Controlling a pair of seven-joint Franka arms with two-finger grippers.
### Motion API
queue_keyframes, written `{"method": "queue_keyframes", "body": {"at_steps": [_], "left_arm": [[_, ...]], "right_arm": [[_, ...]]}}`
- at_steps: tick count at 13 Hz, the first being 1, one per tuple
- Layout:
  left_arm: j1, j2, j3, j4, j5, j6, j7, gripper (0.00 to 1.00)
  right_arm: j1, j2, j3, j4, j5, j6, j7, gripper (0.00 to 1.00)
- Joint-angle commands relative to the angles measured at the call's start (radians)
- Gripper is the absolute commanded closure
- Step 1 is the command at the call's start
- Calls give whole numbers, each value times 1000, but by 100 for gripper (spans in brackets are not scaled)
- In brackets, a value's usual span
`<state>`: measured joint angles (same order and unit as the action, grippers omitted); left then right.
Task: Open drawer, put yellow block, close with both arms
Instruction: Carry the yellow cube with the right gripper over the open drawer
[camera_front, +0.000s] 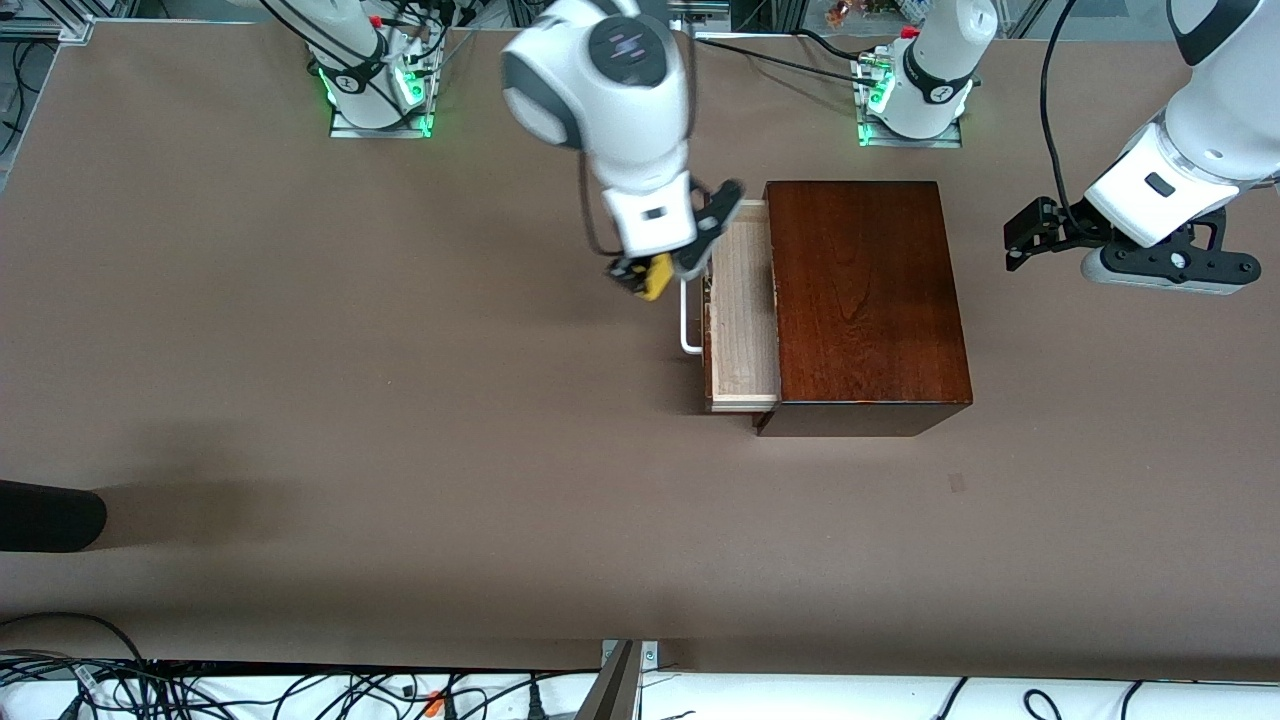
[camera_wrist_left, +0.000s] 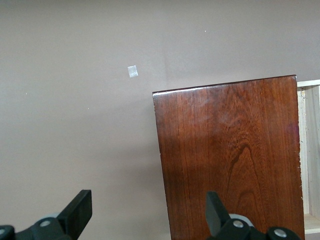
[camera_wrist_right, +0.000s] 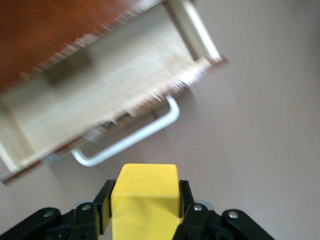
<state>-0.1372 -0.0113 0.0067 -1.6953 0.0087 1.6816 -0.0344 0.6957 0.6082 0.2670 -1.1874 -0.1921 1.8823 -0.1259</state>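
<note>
Over the handle (camera_front: 688, 318), the block (camera_front: 657, 276) is gripped in the right gripper (camera_front: 645, 278): light, rigid, side-held. Left gripper (camera_front: 1030, 235) is parked open beside the box (camera_front: 865, 300).

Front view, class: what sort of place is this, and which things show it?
Most likely a robotics lab bench: two robot arm bases bolted to a brown table, loose cables along its edge, and a wooden box with a drawer as a test prop.

Even bright light; right wrist view motion-blurred.
</note>
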Motion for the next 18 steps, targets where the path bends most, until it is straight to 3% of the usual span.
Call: {"method": "queue_keyframes", "body": {"at_steps": [1,9,13,18], "left_arm": [[7,16,-5,34,-7,-20,21,0],[8,16,-8,36,-7,-20,21,0],[7,17,-8,36,-7,-20,21,0],[7,17,-8,36,-7,-20,21,0]], "right_arm": [[59,80,-11,111,-52,-22,-23,71],[194,142,-20,161,-90,-34,-26,71],[225,223,-26,262,-130,-19,-27,71],[225,260,-26,267,-147,47,-46,71]]}}
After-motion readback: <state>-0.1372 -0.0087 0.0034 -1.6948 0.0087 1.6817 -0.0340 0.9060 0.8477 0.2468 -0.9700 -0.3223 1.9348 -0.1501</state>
